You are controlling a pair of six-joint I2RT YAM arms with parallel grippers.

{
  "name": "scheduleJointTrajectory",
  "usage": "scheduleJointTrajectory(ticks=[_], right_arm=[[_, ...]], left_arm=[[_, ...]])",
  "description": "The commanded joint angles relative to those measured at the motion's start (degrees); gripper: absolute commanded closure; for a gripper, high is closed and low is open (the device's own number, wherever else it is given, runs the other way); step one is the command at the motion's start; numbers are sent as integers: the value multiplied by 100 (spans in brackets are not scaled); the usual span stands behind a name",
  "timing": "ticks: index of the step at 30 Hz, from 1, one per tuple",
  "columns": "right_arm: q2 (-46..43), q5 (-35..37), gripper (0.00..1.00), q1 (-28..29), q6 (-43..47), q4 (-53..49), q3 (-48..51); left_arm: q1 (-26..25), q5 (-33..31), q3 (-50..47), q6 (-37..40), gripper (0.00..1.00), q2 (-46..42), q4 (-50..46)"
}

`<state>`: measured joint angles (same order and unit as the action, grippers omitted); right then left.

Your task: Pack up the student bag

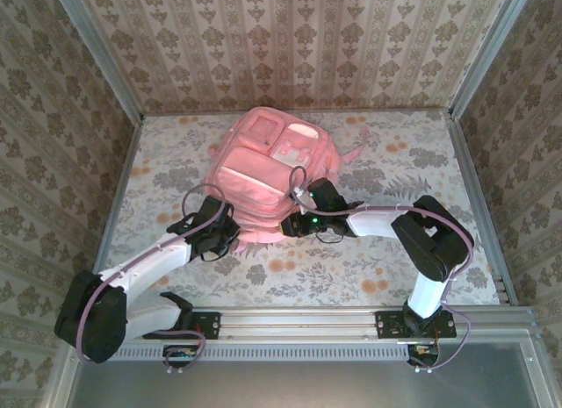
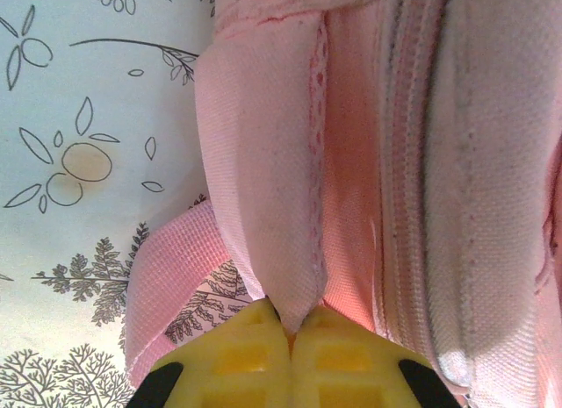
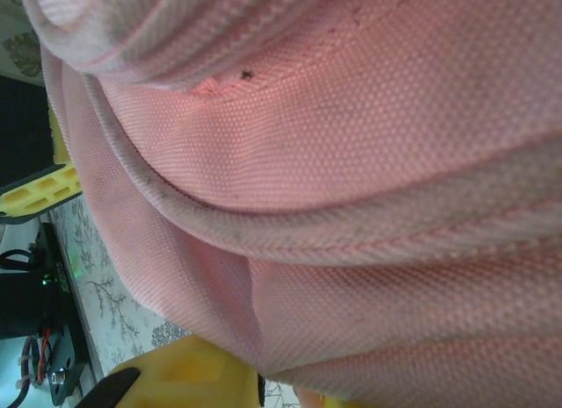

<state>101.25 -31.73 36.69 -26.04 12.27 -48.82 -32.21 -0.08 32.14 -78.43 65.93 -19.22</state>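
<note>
left gripper [image 2: 288, 333]: I see it pinched shut on a fabric fold at the 7 o'clock corner of the student bag [image 1: 268, 171].
bag: lies mid-table, toward 12.
right gripper [image 1: 294, 222]: at the bag's 5 o'clock; fabric between fingers, can't tell if clamped.
next: I'd confirm the right bite, then pull evenly.

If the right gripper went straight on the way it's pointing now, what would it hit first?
The student bag. Its pink fabric lies directly ahead of the right gripper and seems to be right up against its fingers, though depth is hard to judge this close.
</note>
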Motion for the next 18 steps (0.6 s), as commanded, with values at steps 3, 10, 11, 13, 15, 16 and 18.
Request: scheduleJointTrajectory(ticks=[3, 10, 11, 13, 15, 16, 18], right_arm=[[39, 278, 86, 63, 52, 38, -38], [-401, 639, 100, 64, 21, 134, 329], [-481, 685, 100, 66, 18, 131, 378], [-626, 827, 100, 67, 5, 109, 487], [-819, 1011, 100, 82, 7, 84, 622], [-902, 1126, 100, 84, 10, 55, 673], [-1079, 1361, 100, 93, 23, -32, 771]], left_arm=[[-58, -8, 117, 65, 100, 25, -2], [-58, -71, 92, 50, 100, -78, -63], [-58, -74, 86, 48, 100, -89, -70], [-58, -89, 82, 52, 100, -109, -85], [-58, -101, 91, 65, 100, -120, -108], [-58, -111, 91, 61, 100, -116, -113], [-58, -120, 101, 65, 100, -120, -142]])
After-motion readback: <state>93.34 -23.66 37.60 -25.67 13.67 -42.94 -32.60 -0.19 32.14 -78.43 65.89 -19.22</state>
